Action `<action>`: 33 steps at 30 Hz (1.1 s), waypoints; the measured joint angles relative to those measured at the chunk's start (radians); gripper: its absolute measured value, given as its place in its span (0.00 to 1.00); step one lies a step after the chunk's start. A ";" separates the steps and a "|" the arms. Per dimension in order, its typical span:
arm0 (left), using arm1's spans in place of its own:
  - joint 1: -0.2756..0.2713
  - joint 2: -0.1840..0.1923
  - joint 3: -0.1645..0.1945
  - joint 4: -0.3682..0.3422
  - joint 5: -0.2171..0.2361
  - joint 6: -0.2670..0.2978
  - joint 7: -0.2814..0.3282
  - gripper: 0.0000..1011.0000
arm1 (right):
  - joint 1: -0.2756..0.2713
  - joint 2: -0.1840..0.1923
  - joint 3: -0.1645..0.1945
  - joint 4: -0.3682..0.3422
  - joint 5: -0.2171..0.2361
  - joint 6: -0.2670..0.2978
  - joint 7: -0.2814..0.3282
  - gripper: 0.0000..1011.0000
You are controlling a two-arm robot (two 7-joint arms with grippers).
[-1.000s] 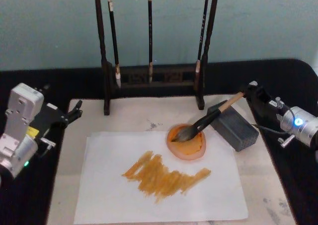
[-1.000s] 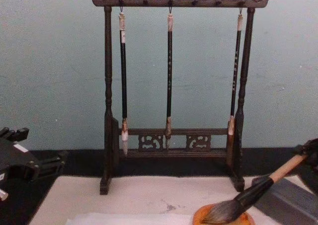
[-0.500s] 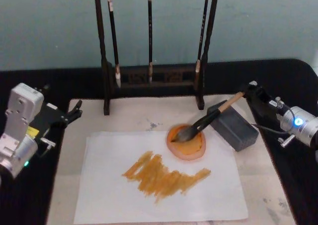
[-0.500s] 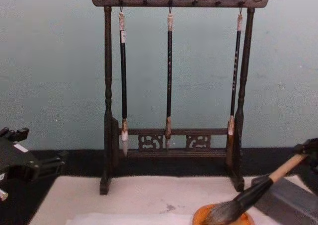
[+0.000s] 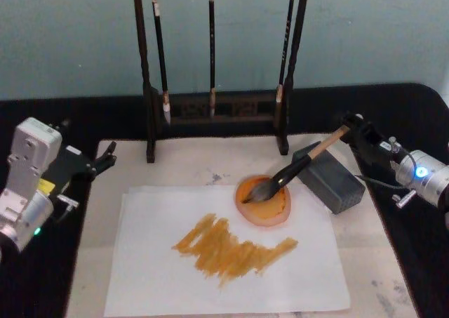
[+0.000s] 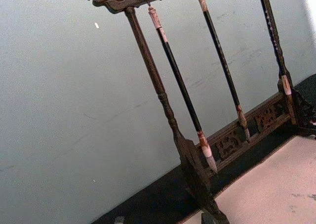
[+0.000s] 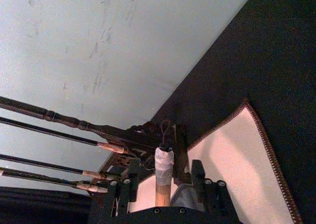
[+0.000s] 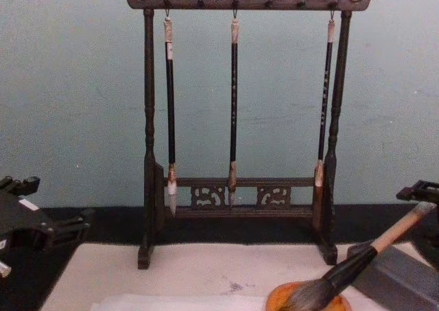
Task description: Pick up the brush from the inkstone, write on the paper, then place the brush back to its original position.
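The thick tan wooden brush (image 5: 302, 165) is propped on a grey rectangular block (image 5: 337, 182), bristles in a round orange dish (image 5: 271, 210), its wrapped end straddled by the parted right gripper (image 5: 352, 126); the left gripper (image 5: 105, 158) is parked at left.

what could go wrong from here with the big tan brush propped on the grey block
The right gripper sits open around the white-wrapped end of the large tan-handled brush; backing off crookedly may snag its black cord loop.
The handle leans on one edge of the grey rectangular block; a nudge could roll it off.
A dragged brush may smear from the round orange dish onto the thin white paper.
The left gripper is parked at left.
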 joint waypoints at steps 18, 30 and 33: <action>0.000 0.000 0.000 0.000 0.000 0.000 0.000 1.00 | -0.001 0.000 0.000 -0.001 -0.001 0.000 0.000 0.99; 0.000 0.000 0.000 0.000 0.000 0.000 0.000 1.00 | -0.037 0.018 0.012 -0.050 0.028 -0.023 -0.026 0.99; 0.000 0.000 0.000 0.000 0.000 0.000 0.000 1.00 | -0.069 0.036 0.022 -0.094 0.040 -0.041 -0.046 0.99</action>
